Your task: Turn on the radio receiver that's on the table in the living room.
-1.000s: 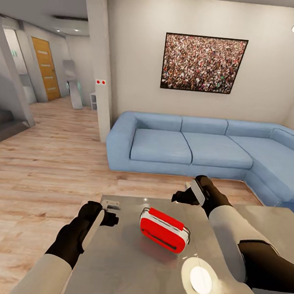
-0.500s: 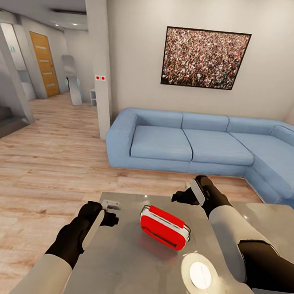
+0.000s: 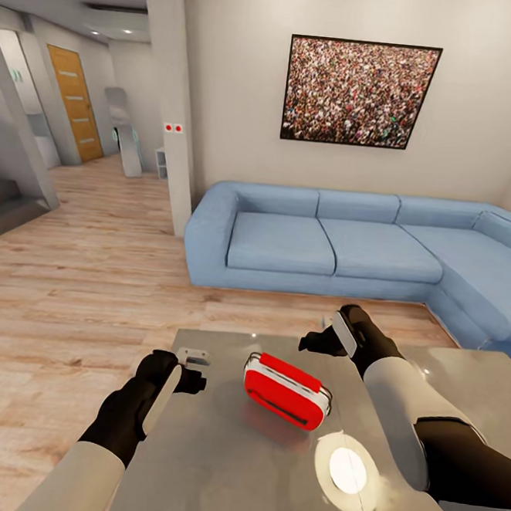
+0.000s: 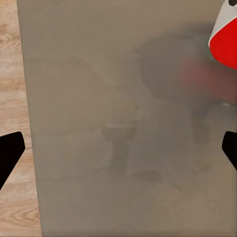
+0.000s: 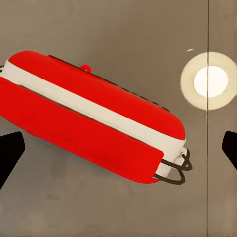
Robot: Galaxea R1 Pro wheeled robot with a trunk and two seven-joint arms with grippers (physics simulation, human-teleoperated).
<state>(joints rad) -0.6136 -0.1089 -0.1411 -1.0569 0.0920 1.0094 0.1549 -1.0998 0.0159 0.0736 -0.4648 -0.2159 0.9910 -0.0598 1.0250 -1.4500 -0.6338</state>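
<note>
Radio receiver (image 3: pixel 285 391) sitting on the table (image 3: pixel 213 469), untouched.
Both grippers wide apart and empty: left gripper (image 3: pixel 191 368) just beside the radio, right gripper (image 3: pixel 320 337) hovering just behind it, sofa side.

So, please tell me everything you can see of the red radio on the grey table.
The radio receiver is a small rounded box, glossy red with a white band along its length, a dark slot on one face and a thin wire loop at each end. It lies tilted on the glossy grey table, which reflects it faintly. Nothing else touches it: the left hand and the right hand flank it, apart.
</note>
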